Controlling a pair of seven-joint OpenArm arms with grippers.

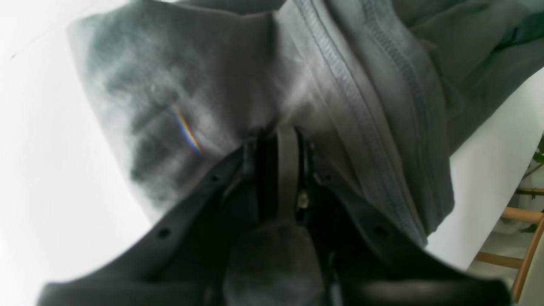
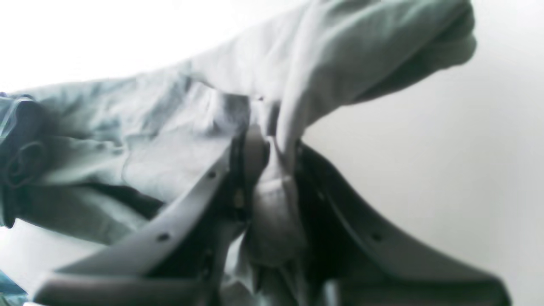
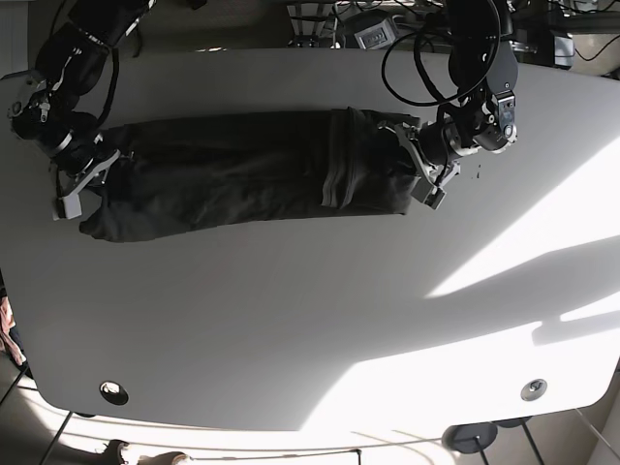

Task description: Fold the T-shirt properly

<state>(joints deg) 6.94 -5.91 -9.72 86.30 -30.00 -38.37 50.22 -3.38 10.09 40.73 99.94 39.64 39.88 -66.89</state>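
**Asker:** T-shirt [image 3: 242, 174] first, please. Where does it lie?

**Describer:** It is a dark band stretched sideways across the far half of the white counter [image 3: 291, 320], already folded into a long narrow strip. Its long edges run roughly parallel to the counter's far edge. A stitched hem crosses it right of the middle.

**Asker:** What are the arms doing?

**Describer:** Each holds one end. The left gripper [image 3: 423, 165], at the base view's right, is clenched on the cloth; its wrist camera shows grey fabric [image 1: 238, 85] pinched between its fingers [image 1: 287, 161]. The right gripper [image 3: 85, 176], at the base view's left, is likewise clamped on a bunched fold [image 2: 276, 140], with cloth pulled down between its fingers [image 2: 255, 153].

**Asker:** How much room is around it?

**Describer:** The near half of the counter is bare, crossed by bright patches of sunlight. A narrower bare strip lies beyond the shirt. The right gripper sits close to the counter's edge; the left one has open surface beside it.
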